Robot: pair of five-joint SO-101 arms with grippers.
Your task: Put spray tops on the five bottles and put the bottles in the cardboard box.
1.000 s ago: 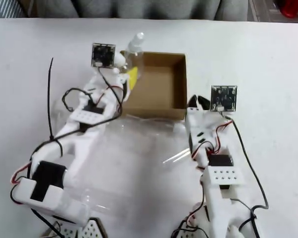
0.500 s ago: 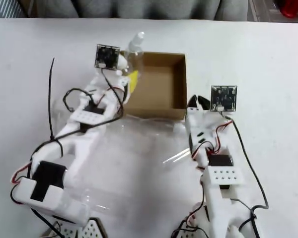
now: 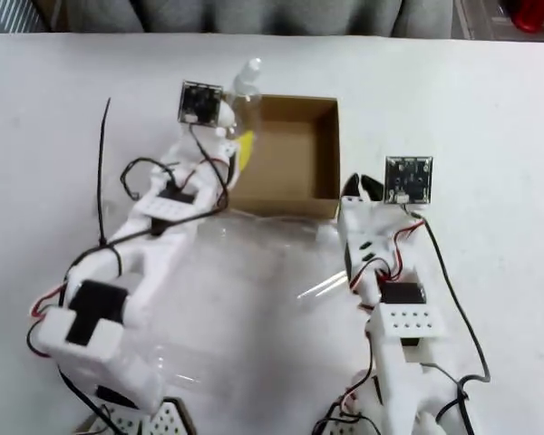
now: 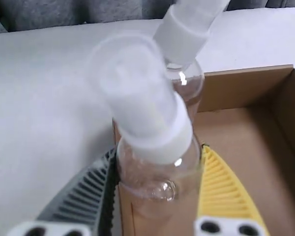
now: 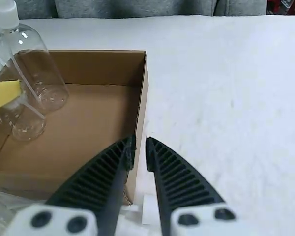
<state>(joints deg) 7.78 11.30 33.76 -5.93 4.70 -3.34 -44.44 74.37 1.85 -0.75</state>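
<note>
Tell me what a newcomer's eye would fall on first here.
The left gripper clamps a clear bottle with a white spray top at the far left corner of the cardboard box. A second capped bottle stands just beside it. The right gripper hovers empty by the box's near right corner.

The cardboard box sat upper centre in the high view. At its left wall, the left gripper clasped a bottle. A second bottle stood at the upper left corner. The right gripper hovered by the lower right corner.
</note>
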